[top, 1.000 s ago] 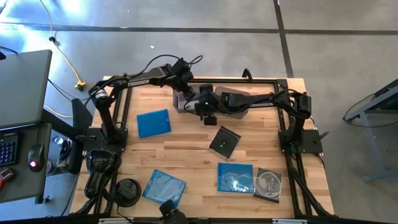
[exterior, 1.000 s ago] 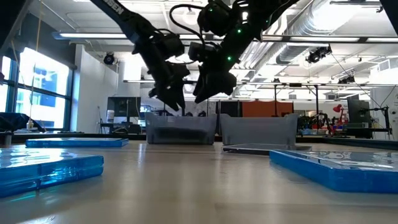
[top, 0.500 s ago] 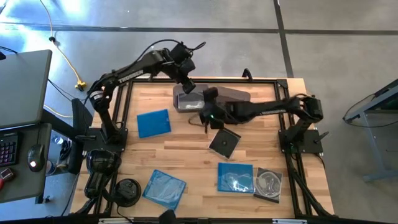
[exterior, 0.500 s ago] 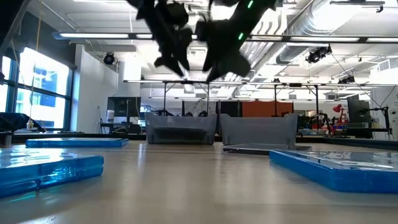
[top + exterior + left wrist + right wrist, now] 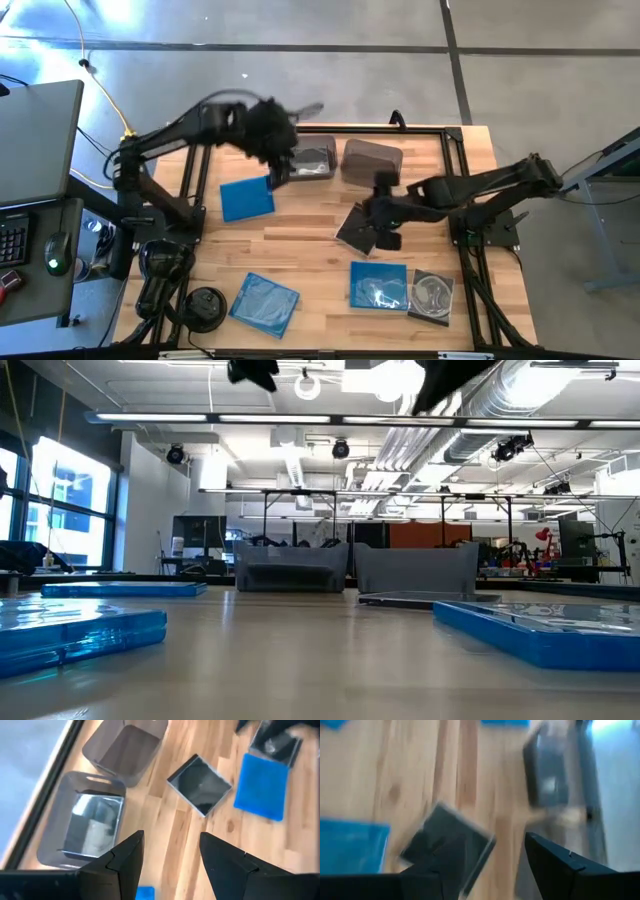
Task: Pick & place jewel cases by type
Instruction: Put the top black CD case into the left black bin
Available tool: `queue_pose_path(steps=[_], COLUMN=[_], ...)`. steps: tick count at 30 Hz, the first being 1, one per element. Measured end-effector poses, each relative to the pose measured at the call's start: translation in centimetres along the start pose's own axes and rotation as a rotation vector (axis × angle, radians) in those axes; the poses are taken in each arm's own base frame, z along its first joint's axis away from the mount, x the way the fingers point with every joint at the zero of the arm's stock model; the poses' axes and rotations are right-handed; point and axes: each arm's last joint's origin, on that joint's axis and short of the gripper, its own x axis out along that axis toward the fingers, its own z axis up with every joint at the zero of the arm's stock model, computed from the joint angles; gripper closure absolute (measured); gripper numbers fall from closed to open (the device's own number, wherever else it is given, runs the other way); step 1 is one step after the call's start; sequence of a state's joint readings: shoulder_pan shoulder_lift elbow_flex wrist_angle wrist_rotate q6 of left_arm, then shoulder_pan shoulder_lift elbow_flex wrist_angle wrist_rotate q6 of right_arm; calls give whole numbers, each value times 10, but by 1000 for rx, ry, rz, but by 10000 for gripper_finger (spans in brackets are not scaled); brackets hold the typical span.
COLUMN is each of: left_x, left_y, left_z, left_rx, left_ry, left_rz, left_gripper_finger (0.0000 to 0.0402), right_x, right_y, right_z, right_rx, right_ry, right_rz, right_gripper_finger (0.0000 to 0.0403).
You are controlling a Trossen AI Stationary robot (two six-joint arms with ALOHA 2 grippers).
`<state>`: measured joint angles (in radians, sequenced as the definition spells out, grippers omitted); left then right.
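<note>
1. Left gripper point(image 5: 167, 862): fingers spread apart, nothing between them; in the high view it hangs blurred above the table's far side, over the gap between the left bin point(image 5: 312, 160) and a blue jewel case point(image 5: 246, 197).
2. Right gripper point(image 5: 485, 870): fingers wide apart, nothing held; in the high view it is above the dark jewel case point(image 5: 357, 228) near the table's middle, its arm reaching in from the right side.
3. Left bin, smoky grey, sits at the far edge of the wooden table point(image 5: 310, 250); the left wrist view shows something flat and pale-shiny lying inside it, what exactly cannot be told.
4. Right bin point(image 5: 371, 158), same smoky grey, stands just beside the left one; nothing visible inside it from the left wrist view.
5. Dark jewel case lies flat on the table, turned corner-on like a diamond, nearer than the right bin; partly covered by the right gripper in the high view.
6. Blue jewel case lies flat on the left part of the table, near the left bin.
7. Second blue jewel case point(image 5: 265, 303) lies at the near left, tilted; just beside the round black object point(image 5: 205, 305).
8. Third blue jewel case point(image 5: 378, 284) lies at the near right, touching or just beside the clear jewel case point(image 5: 432, 295) showing a silver disc.
9. Low view: both arms only at the top edge as dark shapes; the bins stand far back, blue cases in front on both sides.
</note>
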<state>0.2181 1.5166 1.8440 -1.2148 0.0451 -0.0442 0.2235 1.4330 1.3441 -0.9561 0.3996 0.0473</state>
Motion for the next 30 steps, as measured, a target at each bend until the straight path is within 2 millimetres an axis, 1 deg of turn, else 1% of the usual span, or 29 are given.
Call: queue_pose_path(steps=[2,4,7,9,10,12,14,16,17,20,23,27,30], left_x=[4,13,37,60,71,94,112,131,141,166,187,218,238], left_y=[-21,-38,-57,-63,-66,-66,-63,-57,-54,-43,-37,-37,-38], left_z=[-8,-18,-37,-51,-54,-64,-70,-73,-77,-87,-95,-102,-104], left_rx=[60,110,178,178,157,122,74,-23,-98,-303,-348,-419,-421], left_ry=[-17,-40,-74,-87,-124,-169,-231,-302,-311,-297,-245,-192,-173], left_rz=[34,61,112,109,84,-15,-157,-273,-301,-300,-254,-232,-237], left_gripper_finger=[212,212,212,212,212,212,212,212,212,212,212,212,212], right_x=[-1,2,15,27,33,45,56,66,71,83,94,106,112], right_y=[7,17,35,48,54,64,72,76,77,77,73,67,62], right_z=[-9,-18,-37,-53,-62,-80,-96,-110,-115,-124,-133,-145,-148], right_rx=[31,43,41,50,53,50,43,46,53,68,78,76,78], right_ry=[84,131,190,241,265,296,304,306,304,275,267,269,248], right_rz=[-41,-90,-66,-13,4,8,9,5,5,5,5,-12,-33], right_gripper_finger=[206,206,206,206,206,206,206,206,206,206,206,206,206])
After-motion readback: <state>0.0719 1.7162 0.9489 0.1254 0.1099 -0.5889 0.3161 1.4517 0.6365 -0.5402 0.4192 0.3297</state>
